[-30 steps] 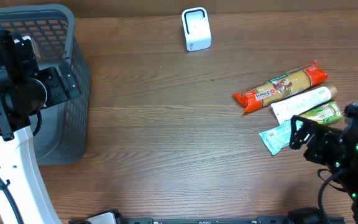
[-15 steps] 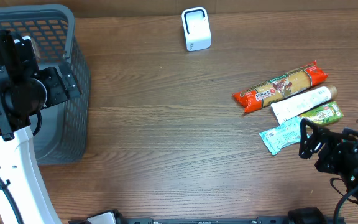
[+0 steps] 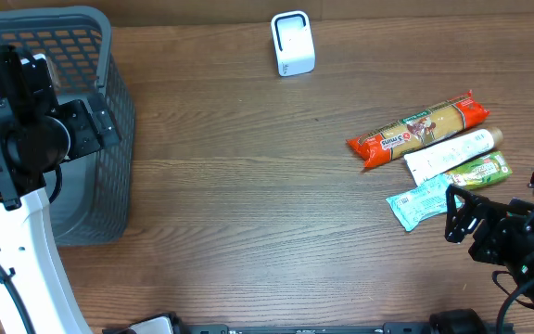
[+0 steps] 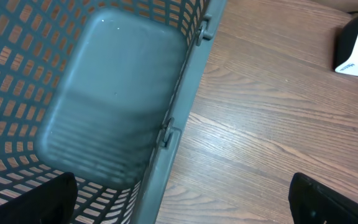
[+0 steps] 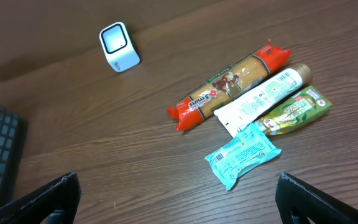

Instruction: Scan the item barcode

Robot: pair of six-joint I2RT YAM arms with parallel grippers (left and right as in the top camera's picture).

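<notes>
Brown wood-grain table seen from above. At 12 o'clock, near the far edge, small white barcode scanner, upright. At 3 o'clock, cluster of four items lying flat: orange-red pasta packet, white tube just beside it toward 5 o'clock, green pouch touching the tube, teal sachet at the cluster's 7 o'clock end. At 9 o'clock, grey mesh basket. Left gripper above the basket's rim, jaws spread wide, holding nothing. Right gripper at 4 o'clock, near the teal sachet, jaws likewise fully apart, empty.
</notes>
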